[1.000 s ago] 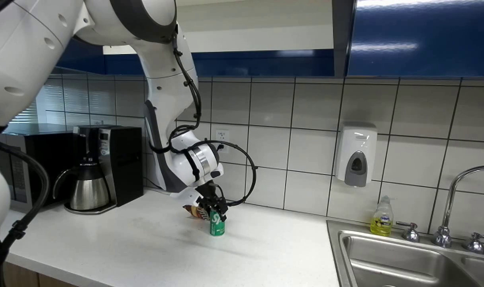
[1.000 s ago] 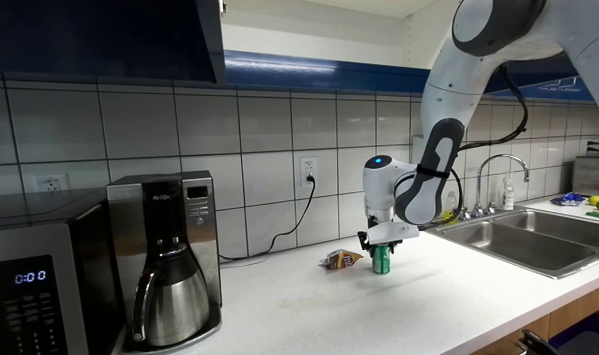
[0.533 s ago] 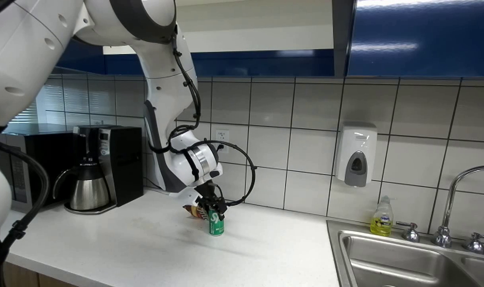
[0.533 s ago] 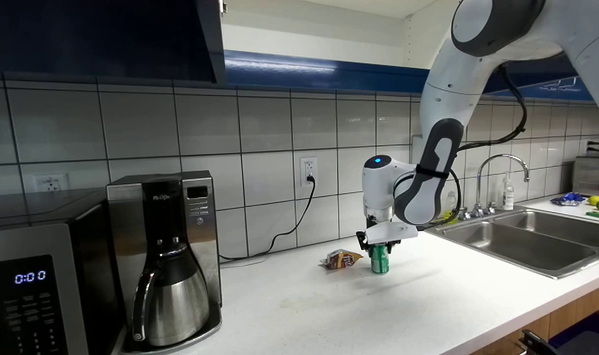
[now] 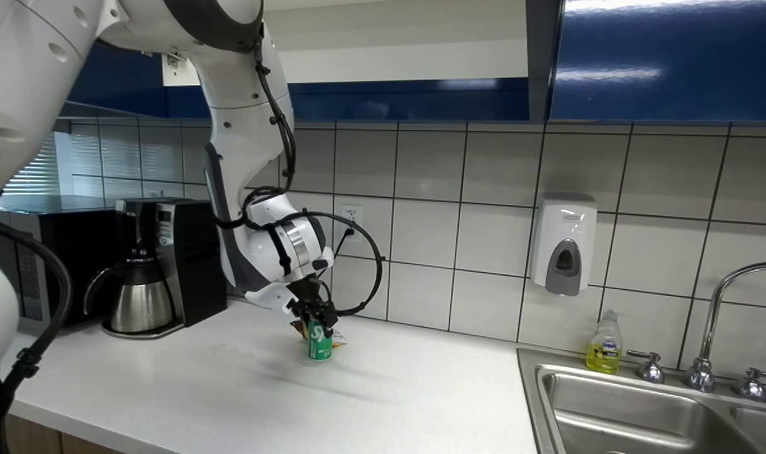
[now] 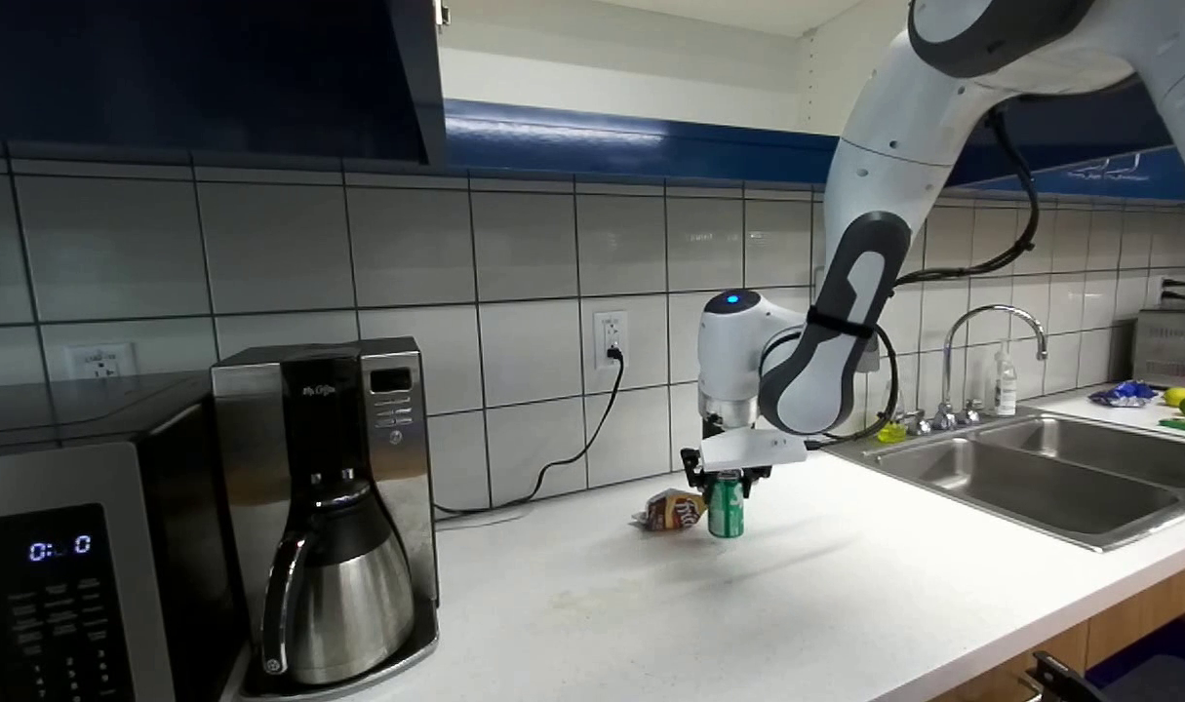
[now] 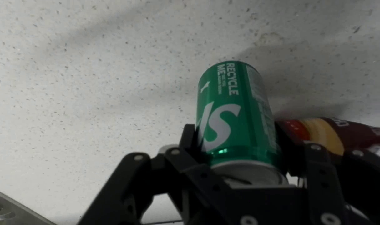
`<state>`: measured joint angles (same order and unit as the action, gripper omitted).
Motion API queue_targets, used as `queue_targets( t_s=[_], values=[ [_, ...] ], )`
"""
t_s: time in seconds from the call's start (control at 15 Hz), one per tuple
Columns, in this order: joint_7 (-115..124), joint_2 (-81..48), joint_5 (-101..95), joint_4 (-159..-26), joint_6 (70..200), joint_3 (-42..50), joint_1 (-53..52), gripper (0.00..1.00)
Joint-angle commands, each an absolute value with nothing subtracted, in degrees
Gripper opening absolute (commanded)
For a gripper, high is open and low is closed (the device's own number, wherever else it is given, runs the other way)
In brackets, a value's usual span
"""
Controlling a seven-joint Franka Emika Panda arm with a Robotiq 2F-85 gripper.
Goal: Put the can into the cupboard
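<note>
Green can (image 7: 233, 109) is sitting on or just above the tabletop (image 6: 612, 604); your claw (image 7: 236, 139) is gripping its upper part. Underlifting, you're risking knocking it loose against the edge of the cupboard (image 6: 641, 141).

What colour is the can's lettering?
White lettering on the green can, clearest in the wrist view.

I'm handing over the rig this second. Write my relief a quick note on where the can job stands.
Gripper: closed on the green can, gripping both sides near its top.
Can: roughly upright, low over or on the counter; I can't tell whether its base touches.
Cupboard: above, pale interior exposed.
Done: can grasped.
Left: raise it to the cupboard, set it inside, release, back off.
Watch: the snack bag lies close beside the can and might get nudged.
</note>
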<state>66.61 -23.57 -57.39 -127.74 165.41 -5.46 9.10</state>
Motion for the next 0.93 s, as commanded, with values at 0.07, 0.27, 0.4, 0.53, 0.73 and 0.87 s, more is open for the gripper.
queue_targets(
  t_s=[0.07, 0.27, 0.4, 0.53, 0.73, 0.87],
  values=[
    [58.65, -14.01, -49.0, -134.77, 162.08, -11.28, 11.08, 0.39],
    [48.48, -8.88, -36.22, -138.67, 160.85, -8.26, 5.19, 0.39],
    [40.8, -5.46, -27.79, -140.51, 158.23, -7.61, 2.66, 0.39],
    [35.05, -2.12, -21.53, -141.45, 154.42, -6.74, 0.12, 0.39],
    [31.43, 3.6, -18.09, -142.02, 147.05, -6.12, -2.41, 0.39],
    [30.39, 7.3, -17.56, -142.12, 142.62, -6.5, -3.1, 0.39]
  ],
)
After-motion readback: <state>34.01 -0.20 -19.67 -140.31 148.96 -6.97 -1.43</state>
